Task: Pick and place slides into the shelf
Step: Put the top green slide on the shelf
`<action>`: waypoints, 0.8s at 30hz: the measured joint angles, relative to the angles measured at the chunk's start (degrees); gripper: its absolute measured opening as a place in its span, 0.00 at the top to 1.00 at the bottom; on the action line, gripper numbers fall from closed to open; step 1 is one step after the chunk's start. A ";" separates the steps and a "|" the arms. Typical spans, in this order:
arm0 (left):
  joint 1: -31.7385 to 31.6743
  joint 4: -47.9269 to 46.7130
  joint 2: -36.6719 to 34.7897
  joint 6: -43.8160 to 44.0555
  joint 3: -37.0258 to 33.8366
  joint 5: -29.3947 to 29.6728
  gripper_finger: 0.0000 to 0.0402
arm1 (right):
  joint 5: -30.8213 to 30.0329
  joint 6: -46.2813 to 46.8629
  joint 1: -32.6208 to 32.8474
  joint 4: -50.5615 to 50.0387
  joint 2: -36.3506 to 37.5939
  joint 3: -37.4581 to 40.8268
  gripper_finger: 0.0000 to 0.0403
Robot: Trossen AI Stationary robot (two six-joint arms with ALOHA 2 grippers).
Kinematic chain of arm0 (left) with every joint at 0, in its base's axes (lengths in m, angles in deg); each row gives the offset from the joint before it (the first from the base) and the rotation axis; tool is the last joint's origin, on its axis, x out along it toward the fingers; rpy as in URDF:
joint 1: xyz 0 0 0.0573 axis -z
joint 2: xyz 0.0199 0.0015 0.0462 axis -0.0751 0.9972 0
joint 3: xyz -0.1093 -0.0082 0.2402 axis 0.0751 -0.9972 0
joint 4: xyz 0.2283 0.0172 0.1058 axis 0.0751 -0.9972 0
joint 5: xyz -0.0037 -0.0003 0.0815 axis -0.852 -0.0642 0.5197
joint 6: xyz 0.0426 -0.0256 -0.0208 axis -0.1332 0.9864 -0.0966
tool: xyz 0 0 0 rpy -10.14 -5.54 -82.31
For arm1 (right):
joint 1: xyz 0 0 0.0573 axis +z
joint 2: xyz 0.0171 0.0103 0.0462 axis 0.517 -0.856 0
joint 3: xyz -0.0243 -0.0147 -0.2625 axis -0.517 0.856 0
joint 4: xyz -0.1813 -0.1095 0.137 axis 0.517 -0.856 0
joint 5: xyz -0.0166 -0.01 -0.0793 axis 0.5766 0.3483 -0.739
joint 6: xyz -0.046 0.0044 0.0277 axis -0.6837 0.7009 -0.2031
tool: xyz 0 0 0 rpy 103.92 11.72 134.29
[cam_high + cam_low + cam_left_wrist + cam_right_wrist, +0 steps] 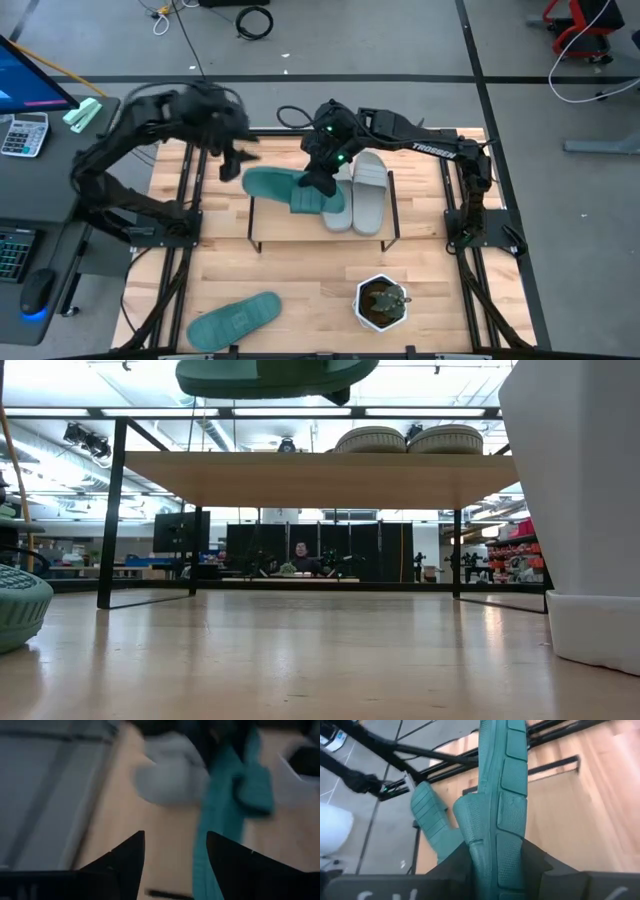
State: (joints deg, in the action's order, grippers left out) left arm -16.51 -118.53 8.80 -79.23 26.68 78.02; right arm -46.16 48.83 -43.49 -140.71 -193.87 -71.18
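Note:
The shelf [300, 228] stands mid-table, its board [320, 480] on thin black legs. Two grey slides [368, 190] lie side by side on the board's right part [410, 438]. My right gripper [322, 180] is shut on a teal slide [285, 190], which hangs above the board's left half [275, 375]. My left gripper [235, 160] is just left of that slide's free end, its fingers [130, 855] open and holding nothing. A second teal slide [235, 320] lies flat on the tabletop near the front left. My right gripper pinches the teal slide between its two fingers, at the slide's right end, beside the strap. One finger lies on the treaded sole [512, 865], the other on the strap side [469, 847]. The fingers slant down from the table's right. The slide is lifted clear of the shelf.
A white pot with a small plant [382, 302] stands on the table in front of the shelf's right end, large in the low view [580, 510]. The floor teal slide shows at the low view's left edge [20, 605]. Black frame rails run along both table sides.

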 joint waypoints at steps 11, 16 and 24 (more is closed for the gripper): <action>0.00 13.44 -9.23 11.71 0.00 18.23 0.54 | -22.69 5.66 -4.16 4.88 4.73 -1.33 0.76; 0.11 11.63 -9.76 15.31 0.00 19.45 0.58 | -26.32 7.08 -5.71 4.70 8.65 -1.37 0.76; 0.11 11.01 -9.79 17.17 -3.50 22.79 0.63 | -31.43 5.37 -3.90 -1.67 14.98 -1.33 0.76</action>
State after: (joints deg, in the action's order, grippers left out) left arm -16.40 -107.52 -0.99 -62.06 23.18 100.81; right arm -77.59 54.19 -47.39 -142.37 -178.89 -72.51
